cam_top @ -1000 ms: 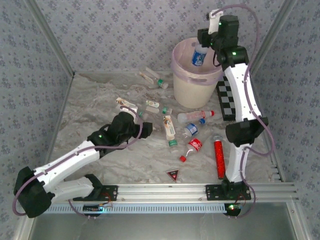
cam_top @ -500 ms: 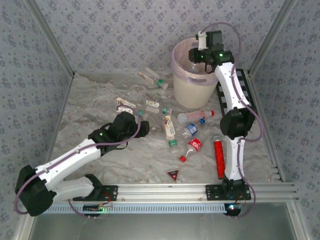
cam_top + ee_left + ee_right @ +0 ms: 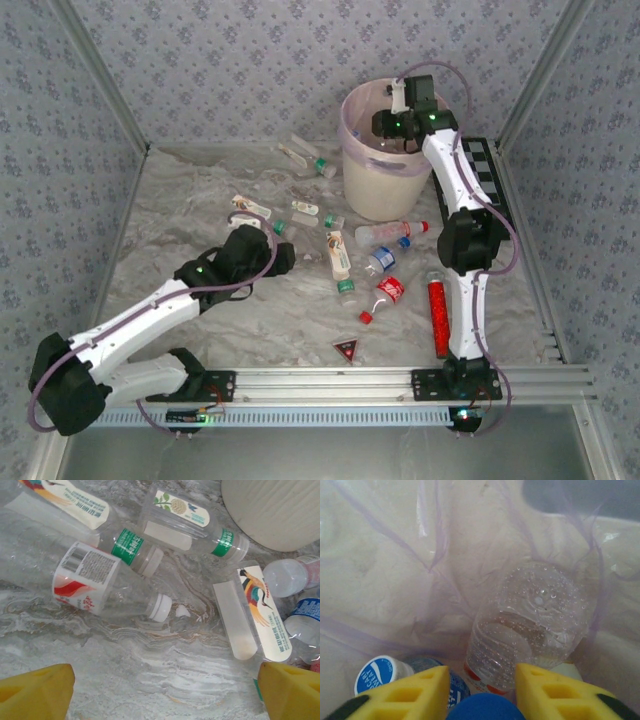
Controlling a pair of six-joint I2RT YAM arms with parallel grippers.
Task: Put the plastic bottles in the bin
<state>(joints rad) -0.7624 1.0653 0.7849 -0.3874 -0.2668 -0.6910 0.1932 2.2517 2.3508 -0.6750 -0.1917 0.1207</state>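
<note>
Over the bin (image 3: 385, 190), at the table's one o'clock: right gripper (image 3: 482, 680), pointed down into the pale pink liner bag (image 3: 395, 570), fingers a little apart with a blue rounded thing (image 3: 485, 710) between them; cannot tell whether pinched or loose. Just beyond, at one o'clock, a clear wet bottle (image 3: 535, 625) lying in the bag; at nine o'clock, a blue-capped bottle (image 3: 375, 675).

Left of the table's middle: left gripper (image 3: 162, 690), spread wide, pinching nothing, low over the marbled table (image 3: 125, 670). At eleven o'clock of it, a red-and-white-labelled bottle (image 3: 100, 587); beyond that, a green-labelled bottle (image 3: 130, 550); at two o'clock, a bird-labelled bottle (image 3: 255, 615). Further bottles (image 3: 385, 235) loose near the bin's foot.
</note>
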